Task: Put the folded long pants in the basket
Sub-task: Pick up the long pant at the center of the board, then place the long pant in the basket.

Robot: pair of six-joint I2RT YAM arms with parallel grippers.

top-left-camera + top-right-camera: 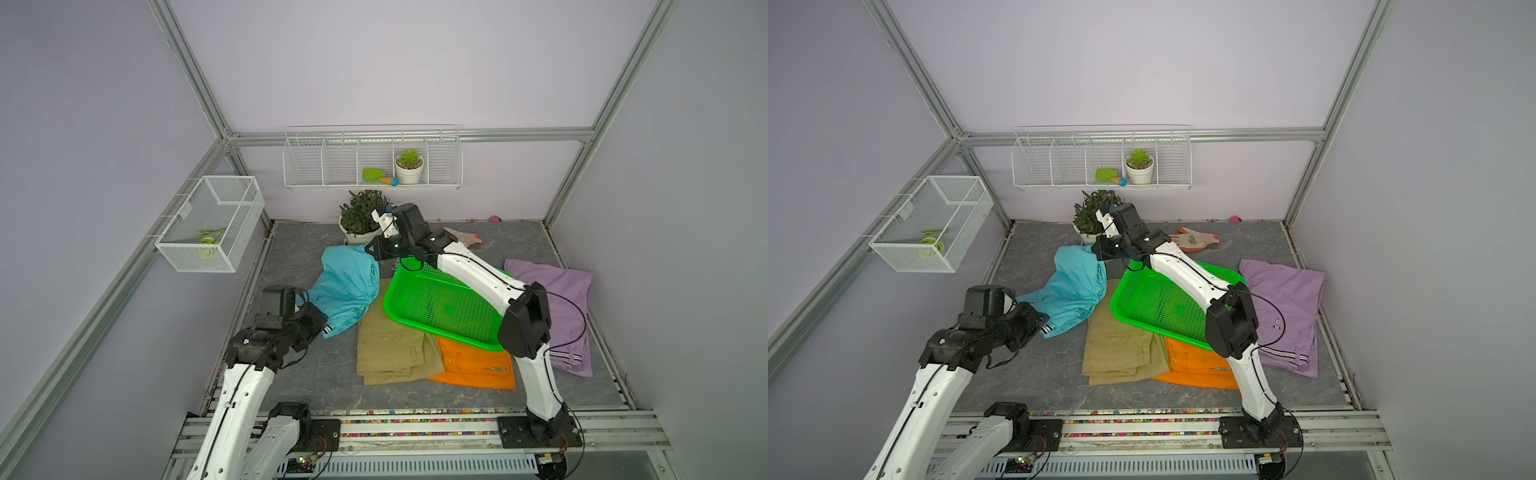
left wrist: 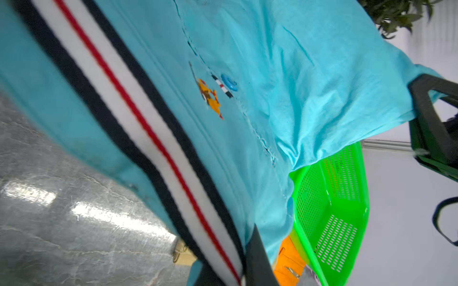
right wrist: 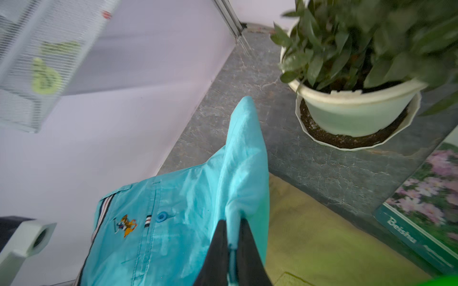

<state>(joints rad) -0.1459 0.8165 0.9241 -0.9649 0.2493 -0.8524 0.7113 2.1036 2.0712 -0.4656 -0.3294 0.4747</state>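
The right pincer (image 3: 233, 237) is clamped on a bunched far corner of the teal pants (image 1: 347, 286), with cloth pinched between its two dark fingers. The left pincer (image 1: 324, 326) is closed on the other end, at the striped waistband. The pair hangs between them like a sling, its middle sagging in folds towards the bench (image 1: 291, 374); whether that sag touches down cannot be told. The step in hand looks to be spreading this pair out flat on the bench beyond the basket (image 1: 436, 299), which lies just beside it. To do it well, both pincers should rise together until the sag clears the bench. They should travel at one pace so the cloth is neither stretched nor slackened, then lower the middle first and let go only when the bulk rests on the bench. The basket sits tilted on the khaki pants (image 1: 390, 349) and the orange pants (image 1: 473, 370), so a dragged hem could tip or shove it. The potted plant (image 1: 359, 216) stands near the right pincer and wants a wide berth. The teal pair is thin and crumpled, no longer neatly folded, with a small embroidered badge and a blue button. The lilac pants (image 1: 569, 291) lie flat beyond the basket.
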